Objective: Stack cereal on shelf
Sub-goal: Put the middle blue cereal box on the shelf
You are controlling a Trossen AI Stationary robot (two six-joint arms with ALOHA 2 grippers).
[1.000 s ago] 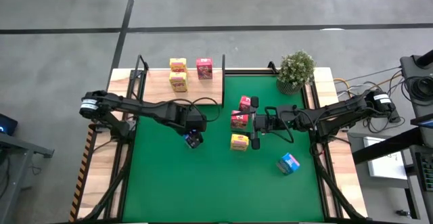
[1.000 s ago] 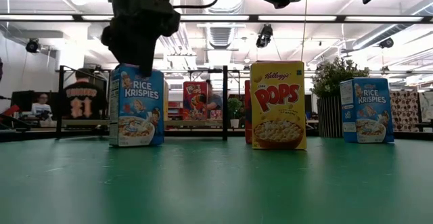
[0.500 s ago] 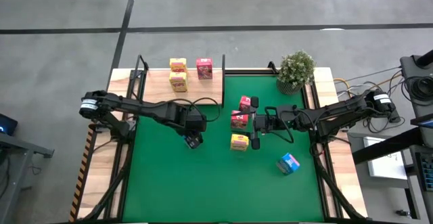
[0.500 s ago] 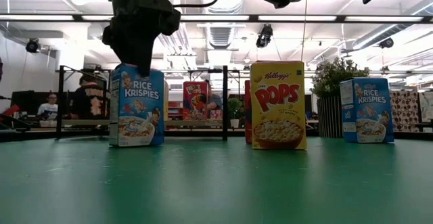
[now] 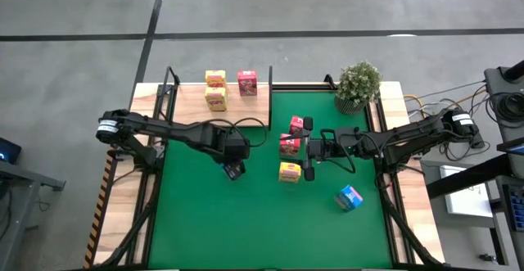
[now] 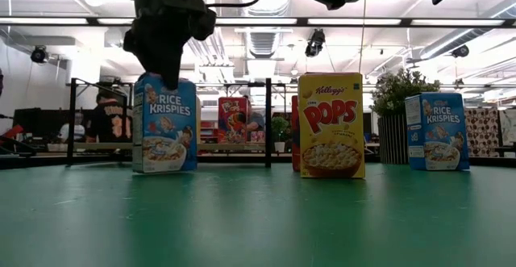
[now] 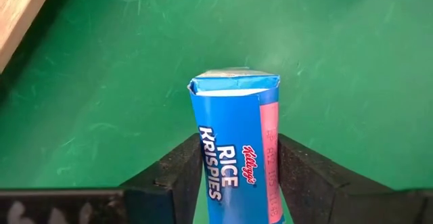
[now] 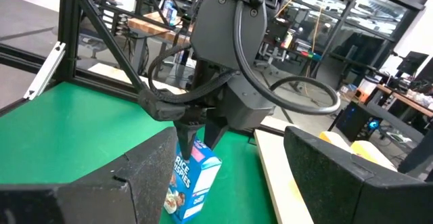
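Blue printed cardboard Rice Krispies box (image 7: 235,143) clamped between left gripper (image 7: 237,176) fingers, base hidden. Right gripper (image 8: 223,176) jaws apart, empty, over green mat (image 5: 246,222).

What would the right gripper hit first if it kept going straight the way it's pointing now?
Probably the red cereal box right ahead of the right gripper, whose fingers stand open. Farther along that line, the left gripper is at the blue Rice Krispies box. Depth is hard to judge, so it might pass just beside the red box.

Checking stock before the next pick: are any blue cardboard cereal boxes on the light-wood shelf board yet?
No: the high view shows only two yellow boxes and one pink box on the light-wood shelf board.
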